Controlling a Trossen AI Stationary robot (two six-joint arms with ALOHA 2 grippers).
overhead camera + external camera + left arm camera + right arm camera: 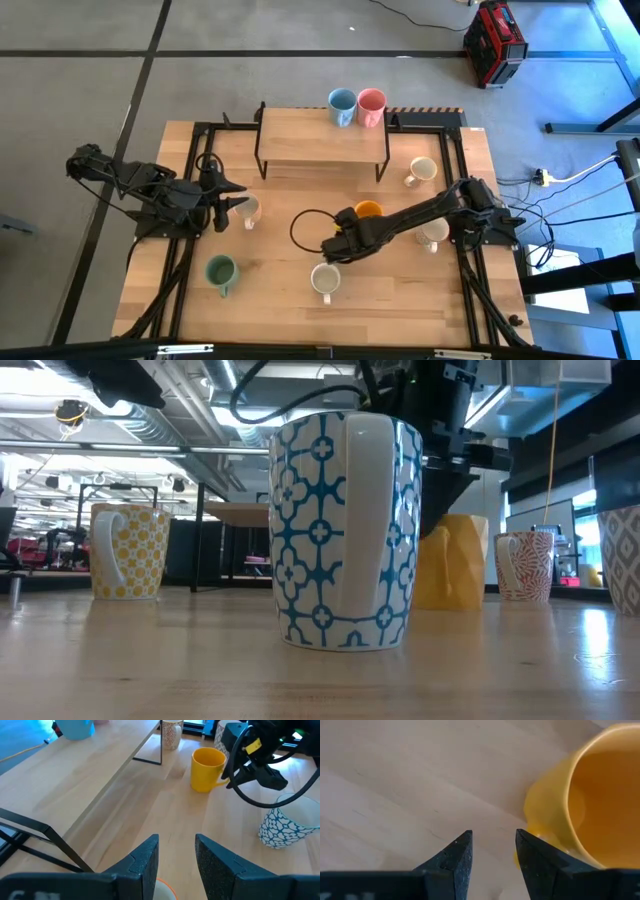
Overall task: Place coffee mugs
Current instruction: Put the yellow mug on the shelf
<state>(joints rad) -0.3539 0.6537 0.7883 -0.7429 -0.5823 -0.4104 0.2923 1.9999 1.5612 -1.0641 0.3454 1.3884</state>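
Note:
In the high view the blue mug [342,107] and the pink mug [371,106] stand on a wooden riser [320,135]. The green mug [220,270], the orange mug [368,210] and cream mugs [325,279] [422,171] [433,235] stand on the table. My left gripper [238,197] [176,840] is open over another cream mug [248,210], whose rim [165,892] shows below the fingers. My right gripper [335,245] [493,834] is open just beside the orange mug [585,805] and points down at bare table. My right gripper has one finger [535,860] close against the orange mug's handle side [522,857]; I cannot tell whether it touches. The mug stands upright on the table. My left gripper's open fingers touch nothing that shows.
The riser's black legs [161,742] and the black frame rails [200,140] run along the table's left, right and far sides. A black cable loops [305,225] beside the right gripper. Bare wood lies between the green mug and the near cream mug.

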